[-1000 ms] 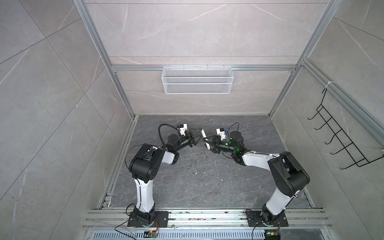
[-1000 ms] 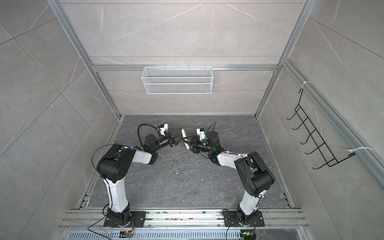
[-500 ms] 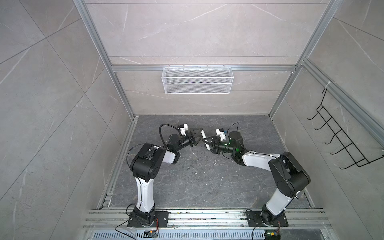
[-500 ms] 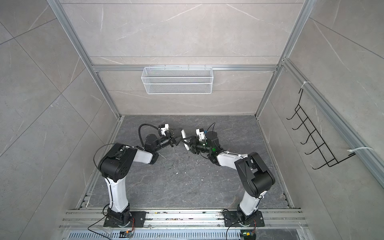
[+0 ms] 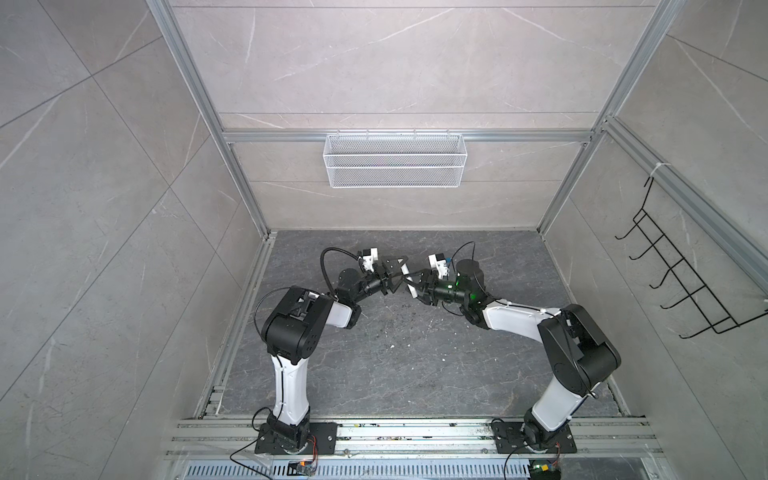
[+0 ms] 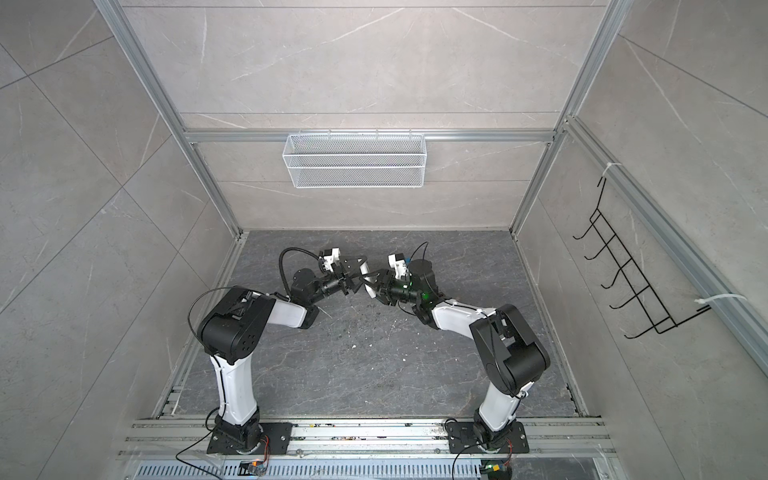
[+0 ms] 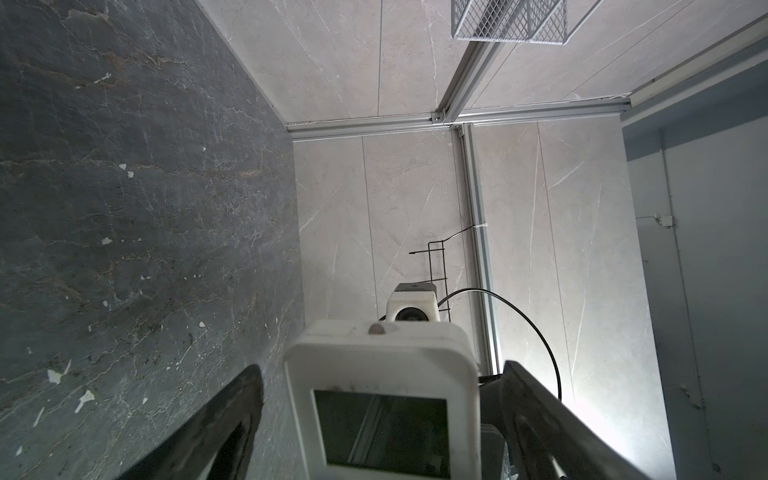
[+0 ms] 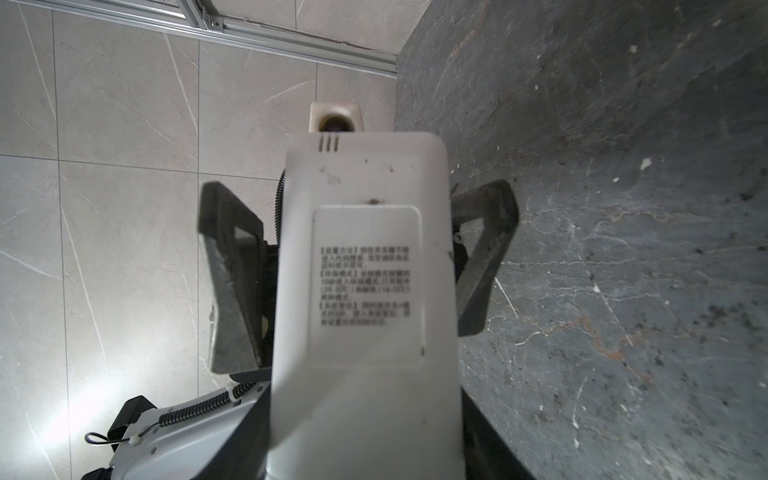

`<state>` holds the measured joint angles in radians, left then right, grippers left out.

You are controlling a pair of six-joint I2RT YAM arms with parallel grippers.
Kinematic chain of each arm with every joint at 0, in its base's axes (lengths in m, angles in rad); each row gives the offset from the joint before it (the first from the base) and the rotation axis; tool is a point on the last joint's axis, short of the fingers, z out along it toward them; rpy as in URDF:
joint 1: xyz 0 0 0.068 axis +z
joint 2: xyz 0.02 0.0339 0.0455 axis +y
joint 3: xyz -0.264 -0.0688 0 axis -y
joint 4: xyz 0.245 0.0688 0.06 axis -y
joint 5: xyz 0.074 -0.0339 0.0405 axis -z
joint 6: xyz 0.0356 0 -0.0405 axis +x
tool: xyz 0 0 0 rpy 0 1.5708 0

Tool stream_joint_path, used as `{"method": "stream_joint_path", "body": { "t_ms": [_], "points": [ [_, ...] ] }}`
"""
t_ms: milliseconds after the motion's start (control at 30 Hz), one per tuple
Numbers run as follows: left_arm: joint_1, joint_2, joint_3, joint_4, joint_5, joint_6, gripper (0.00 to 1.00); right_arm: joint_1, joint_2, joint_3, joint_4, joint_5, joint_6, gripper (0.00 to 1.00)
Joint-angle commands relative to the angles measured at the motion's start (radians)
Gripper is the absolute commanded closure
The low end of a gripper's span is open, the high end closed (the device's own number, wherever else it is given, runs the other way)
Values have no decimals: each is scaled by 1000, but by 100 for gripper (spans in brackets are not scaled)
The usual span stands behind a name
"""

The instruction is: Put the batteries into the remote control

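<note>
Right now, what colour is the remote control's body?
The remote control is white; the right wrist view, facing its labelled back, shows it best.

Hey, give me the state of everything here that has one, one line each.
Remote, off the floor, gripped at one end, label side facing the right wrist camera.
Right gripper, shut on the remote.
Left gripper, open, fingers flanking the remote without touching.
Basket, hanging on the back wall, looks empty.

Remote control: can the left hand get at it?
Likely yes: the left hand is open, fingers straddling the remote control with gaps both sides, nothing between. The right hand holds its other end.
</note>
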<state>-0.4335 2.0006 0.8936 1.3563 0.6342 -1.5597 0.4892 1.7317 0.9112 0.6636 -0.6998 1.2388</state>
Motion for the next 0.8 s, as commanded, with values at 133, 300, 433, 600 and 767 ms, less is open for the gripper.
{"method": "stream_joint_path", "body": {
  "t_ms": [133, 300, 433, 600, 767],
  "points": [
    [-4, 1, 24, 59, 10, 8, 28, 15, 12, -14, 99, -11, 28, 58],
    [-3, 0, 22, 59, 9, 5, 36, 14, 23, -9, 113, -13, 38, 58],
    [-4, 4, 17, 58, 6, 5, 49, 14, 23, -9, 108, -14, 32, 58],
    [-4, 10, 2, 58, 0, 10, 59, 14, 32, -28, 106, -11, 26, 52],
    [18, 23, -20, 58, 3, 30, 63, 11, -3, -42, -3, -1, -57, 22]
  ]
}}
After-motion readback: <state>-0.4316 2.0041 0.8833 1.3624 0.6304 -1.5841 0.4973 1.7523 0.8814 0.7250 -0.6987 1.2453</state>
